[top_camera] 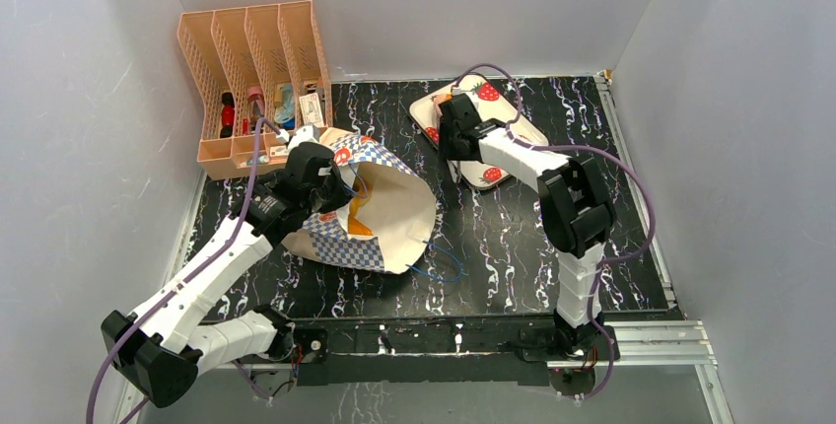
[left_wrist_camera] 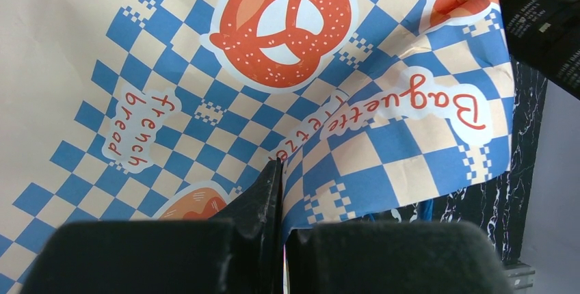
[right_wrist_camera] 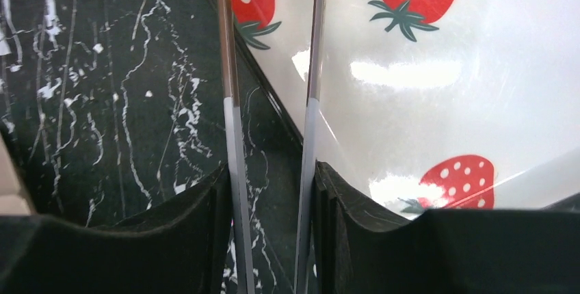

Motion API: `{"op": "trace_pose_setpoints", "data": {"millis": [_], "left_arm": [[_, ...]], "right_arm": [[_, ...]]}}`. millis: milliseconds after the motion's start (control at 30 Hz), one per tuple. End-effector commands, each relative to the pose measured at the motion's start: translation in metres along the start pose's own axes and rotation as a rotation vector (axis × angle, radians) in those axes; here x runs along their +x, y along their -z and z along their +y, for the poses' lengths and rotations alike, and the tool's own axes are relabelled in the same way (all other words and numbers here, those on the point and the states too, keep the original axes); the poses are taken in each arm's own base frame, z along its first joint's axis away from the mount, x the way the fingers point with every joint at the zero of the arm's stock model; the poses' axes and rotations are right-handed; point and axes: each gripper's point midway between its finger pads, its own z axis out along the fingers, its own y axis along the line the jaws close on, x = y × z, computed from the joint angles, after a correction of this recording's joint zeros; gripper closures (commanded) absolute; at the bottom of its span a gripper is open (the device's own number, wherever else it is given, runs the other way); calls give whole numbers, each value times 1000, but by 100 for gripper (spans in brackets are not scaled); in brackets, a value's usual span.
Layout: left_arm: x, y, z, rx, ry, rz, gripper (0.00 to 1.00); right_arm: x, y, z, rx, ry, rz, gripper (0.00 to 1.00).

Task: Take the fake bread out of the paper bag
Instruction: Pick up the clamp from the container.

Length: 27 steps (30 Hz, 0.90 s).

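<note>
Most of the fake bread [top_camera: 360, 219] is hidden. Only an orange piece shows, deep in the mouth of the paper bag [top_camera: 394, 212]. The bag's rim cuts it off, so its shape is hard to tell. The bag lies on its side on the black marbled surface [top_camera: 513, 247], left of the middle. Its open mouth is turned up and to the right. Its thin blue cord handles [top_camera: 446, 268] trail out on the surface by the near rim.

The left fingers [left_wrist_camera: 277, 178] are pressed together and pinch the bag's checked rim on its left side. In the left wrist view the bag fills nearly the whole picture. It shows blue and white squares, a red pretzel picture [left_wrist_camera: 280, 24] and the words "Baguette" and "french bread". A third word is bent into a crease.

The right fingers [top_camera: 452, 133] hang over the left edge of the strawberry tray [top_camera: 508, 113], at the far side of the surface, well apart from the bag. They are spread with a gap, and a pair of tongs is between them. The arm hides part of the tray. A small orange bit [top_camera: 446, 99] peeks out at the tray's far left corner, too hidden to name.

The peach file rack [top_camera: 251, 49] stands at the far left. Small things sit low in its slots: one red and black, one blue, one white card. They are too small to name.
</note>
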Motion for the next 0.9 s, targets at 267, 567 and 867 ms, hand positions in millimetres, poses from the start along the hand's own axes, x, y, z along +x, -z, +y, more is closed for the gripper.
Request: {"op": "trace_pose_setpoints", "data": {"millis": [267,567,867], "left_arm": [[-4,0,0,13,15,-23,100],[-9,4,3,3,-6,-31,100],[-15,2,2,9,-22,-32,100]], "right_arm": [[-7,33,14,-103,-76,19,59],[-1,34,15,-115,-115,47,58],[-3,54,15,-132,-137,42,57]]}}
